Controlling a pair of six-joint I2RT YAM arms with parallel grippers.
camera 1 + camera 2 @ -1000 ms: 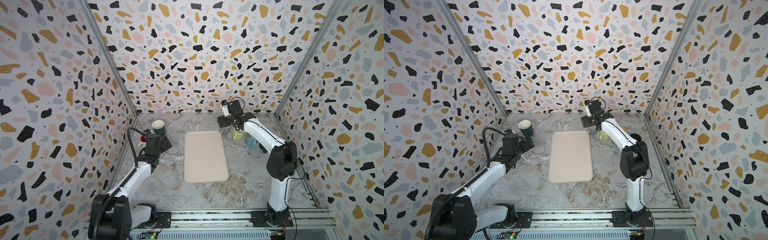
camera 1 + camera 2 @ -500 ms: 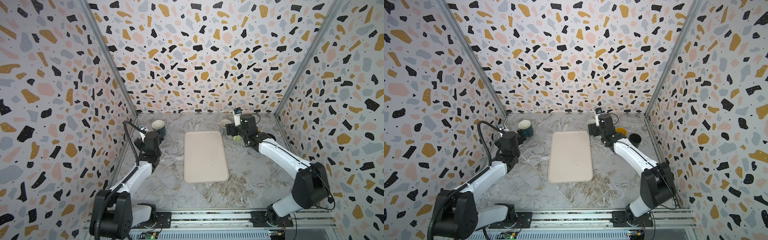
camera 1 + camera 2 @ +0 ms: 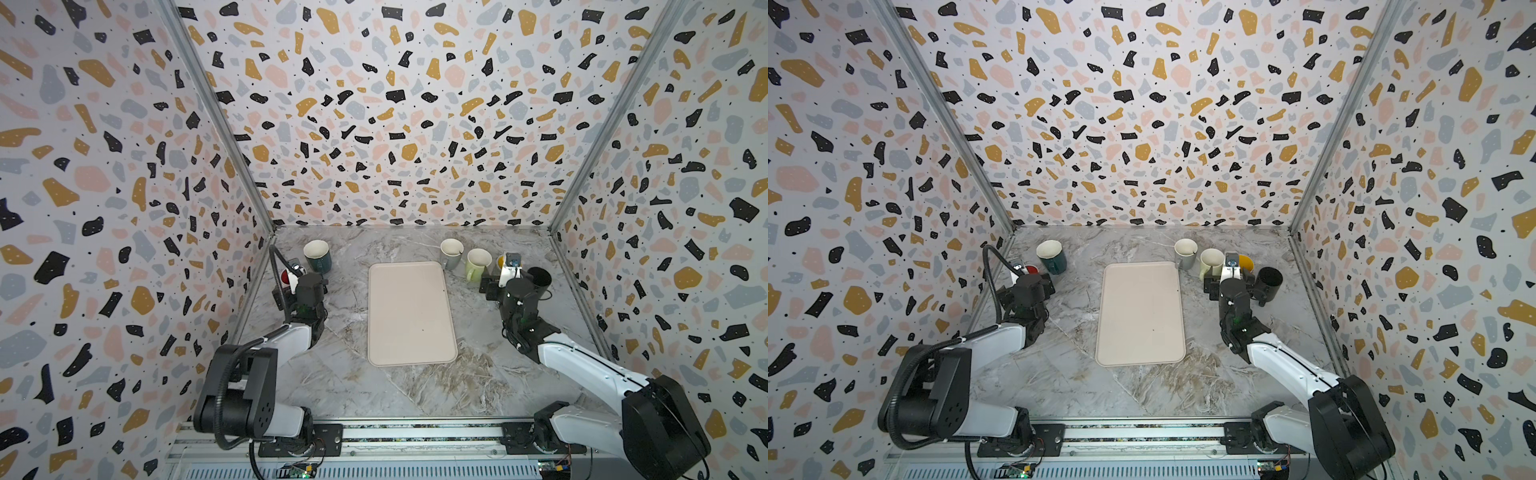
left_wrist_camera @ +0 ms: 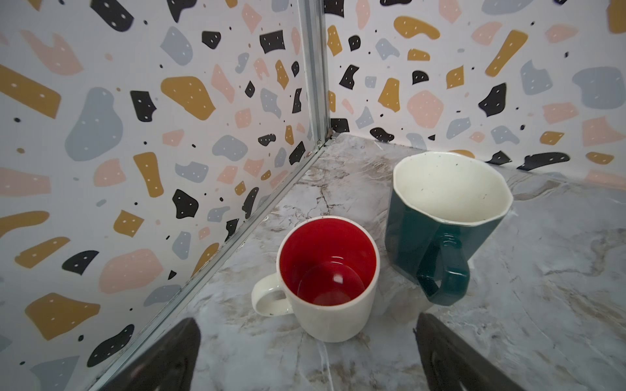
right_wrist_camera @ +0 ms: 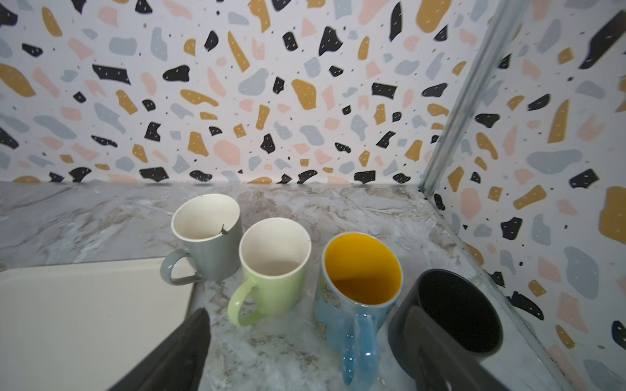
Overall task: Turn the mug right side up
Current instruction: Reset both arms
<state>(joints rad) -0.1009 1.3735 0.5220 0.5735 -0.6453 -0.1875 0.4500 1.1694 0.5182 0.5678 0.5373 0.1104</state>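
Note:
Every mug in view stands mouth up. At the back left are a dark green mug [image 3: 318, 255] [image 4: 440, 220] and a white mug with a red inside [image 4: 327, 281]. My left gripper [image 4: 306, 355] is open just in front of the white mug, holding nothing. At the back right stand a grey mug [image 5: 206, 237], a light green mug [image 5: 271, 267], a blue mug with a yellow inside [image 5: 359, 287] and a black mug [image 5: 454, 315]. My right gripper [image 5: 308, 325] is open. The blue mug's handle lies between its fingers, and one finger overlaps the black mug.
A cream tray [image 3: 409, 313] lies flat in the middle of the marble floor, between the two arms. Speckled walls close in the back and both sides. The black mug [image 3: 540, 280] stands close to the right wall.
My right arm has drawn back from the grey and green mugs toward the right, and its jaws have widened a little. My left gripper has pulled back slightly from the dark green mug.

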